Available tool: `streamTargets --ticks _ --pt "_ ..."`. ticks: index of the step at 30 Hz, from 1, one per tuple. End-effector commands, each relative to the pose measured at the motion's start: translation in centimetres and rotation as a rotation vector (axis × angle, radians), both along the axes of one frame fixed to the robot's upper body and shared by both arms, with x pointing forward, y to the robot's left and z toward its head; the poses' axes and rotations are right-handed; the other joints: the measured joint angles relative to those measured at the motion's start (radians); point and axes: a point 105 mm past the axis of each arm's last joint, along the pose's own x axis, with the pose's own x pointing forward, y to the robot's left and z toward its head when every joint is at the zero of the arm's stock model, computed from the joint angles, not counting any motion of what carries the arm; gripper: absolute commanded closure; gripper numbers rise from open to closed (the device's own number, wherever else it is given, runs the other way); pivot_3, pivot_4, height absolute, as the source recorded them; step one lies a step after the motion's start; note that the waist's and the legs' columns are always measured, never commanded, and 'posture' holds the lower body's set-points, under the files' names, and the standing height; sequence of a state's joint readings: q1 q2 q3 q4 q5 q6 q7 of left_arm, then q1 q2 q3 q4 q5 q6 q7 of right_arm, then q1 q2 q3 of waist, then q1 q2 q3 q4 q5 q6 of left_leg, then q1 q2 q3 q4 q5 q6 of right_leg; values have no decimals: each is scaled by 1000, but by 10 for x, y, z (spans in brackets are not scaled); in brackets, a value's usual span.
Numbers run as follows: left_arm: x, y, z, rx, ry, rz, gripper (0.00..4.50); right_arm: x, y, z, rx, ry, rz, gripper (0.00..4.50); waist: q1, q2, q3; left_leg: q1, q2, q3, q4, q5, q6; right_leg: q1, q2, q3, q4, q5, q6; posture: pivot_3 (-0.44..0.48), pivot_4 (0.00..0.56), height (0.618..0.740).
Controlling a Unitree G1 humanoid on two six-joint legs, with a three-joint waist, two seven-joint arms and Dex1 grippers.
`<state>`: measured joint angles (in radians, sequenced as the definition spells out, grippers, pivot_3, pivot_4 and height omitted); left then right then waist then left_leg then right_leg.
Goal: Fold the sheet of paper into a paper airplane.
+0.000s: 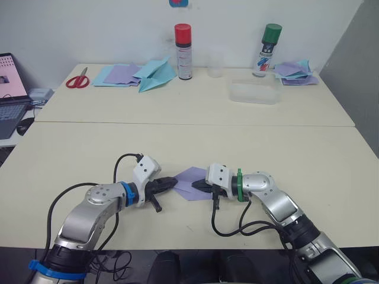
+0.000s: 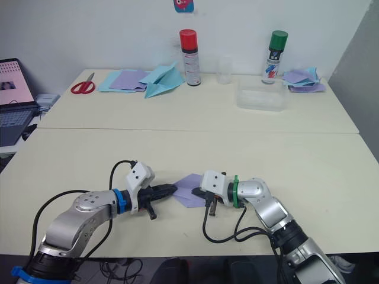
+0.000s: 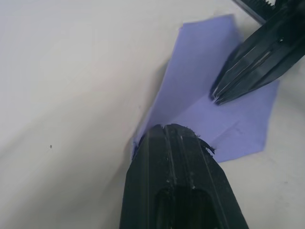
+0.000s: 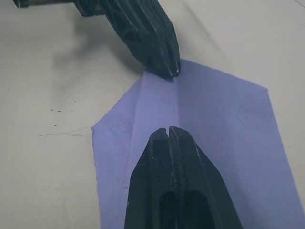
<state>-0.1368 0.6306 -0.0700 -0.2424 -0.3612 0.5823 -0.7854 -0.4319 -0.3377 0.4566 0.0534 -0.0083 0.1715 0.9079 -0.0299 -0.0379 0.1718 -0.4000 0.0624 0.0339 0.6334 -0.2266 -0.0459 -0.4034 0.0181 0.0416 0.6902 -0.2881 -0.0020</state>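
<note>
We see the table (image 1: 89, 154) carrying the sheet of paper (image 1: 190, 178) near its front edge, a lavender pointed shape lying flat with a centre crease. Left of the sheet, the left gripper (image 1: 173, 181) presses its closed fingertips on the paper's tip. Right of that, the right gripper (image 1: 197, 185), fingers together, rests on the sheet's middle, clasping nothing.

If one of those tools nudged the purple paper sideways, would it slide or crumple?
The paper looks thin and lies nearly flat on the smooth table, so it would probably slide easily. It is likely floppy, bending along its centre crease. Both shut tools seem to pin it.
</note>
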Motion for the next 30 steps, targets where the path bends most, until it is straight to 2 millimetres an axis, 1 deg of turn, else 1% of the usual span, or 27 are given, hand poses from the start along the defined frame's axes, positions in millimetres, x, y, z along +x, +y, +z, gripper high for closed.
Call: streamTargets --ticks 1,5,10,12,14,17,21,24,26,30 --pt "6 4 -15 26 15 42 4500 -2 2 -2 -9 0 15 4459 0 0 0 0 0 0 0 0 0 0 0 0 0 0 0 0 150 740" --pt "8 0 -21 21 16 32 4500 -3 2 -3 -8 3 14 4459 0 0 0 0 0 0 1 0 0 0 0 0 2 0 0 0 150 740" --pt "11 -7 -10 -38 0 11 4500 -4 2 -4 -8 6 14 4459 2 0 0 0 0 0 6 0 0 1 0 0 5 -1 2 0 150 740" --pt "9 -6 -12 -23 12 2 4500 -4 2 -5 -8 6 12 4459 2 0 0 0 0 0 8 0 0 1 0 0 6 -1 2 0 150 740" --pt "7 -1 -18 6 29 7 4500 -3 2 -5 -5 6 9 4459 1 0 0 0 0 0 10 0 0 1 0 0 7 -1 2 0 150 740" --pt "7 2 -22 20 32 15 4500 -1 3 -1 27 13 -7 4459 0 0 -1 0 0 0 10 0 0 1 0 1 7 -1 2 0 150 740" --pt "3 -2 -24 10 42 -2 4500 7 12 21 183 60 -67 4459 0 0 0 0 0 0 10 0 0 1 0 0 7 -1 2 0 150 740" --pt "-2 -2 -29 19 55 -14 4500 18 19 36 289 124 -144 4459 -1 0 0 0 1 0 10 0 0 1 0 0 7 -1 2 0 150 740" --pt "-4 -1 -31 24 59 -13 4500 25 23 35 290 161 -185 4459 -1 0 -1 0 1 0 10 0 0 1 0 1 7 -1 2 0 150 740" --pt "-4 1 -32 30 59 -10 4500 37 25 21 179 153 -242 4459 -2 0 -1 0 1 0 10 0 0 1 0 1 7 -1 2 0 150 740"
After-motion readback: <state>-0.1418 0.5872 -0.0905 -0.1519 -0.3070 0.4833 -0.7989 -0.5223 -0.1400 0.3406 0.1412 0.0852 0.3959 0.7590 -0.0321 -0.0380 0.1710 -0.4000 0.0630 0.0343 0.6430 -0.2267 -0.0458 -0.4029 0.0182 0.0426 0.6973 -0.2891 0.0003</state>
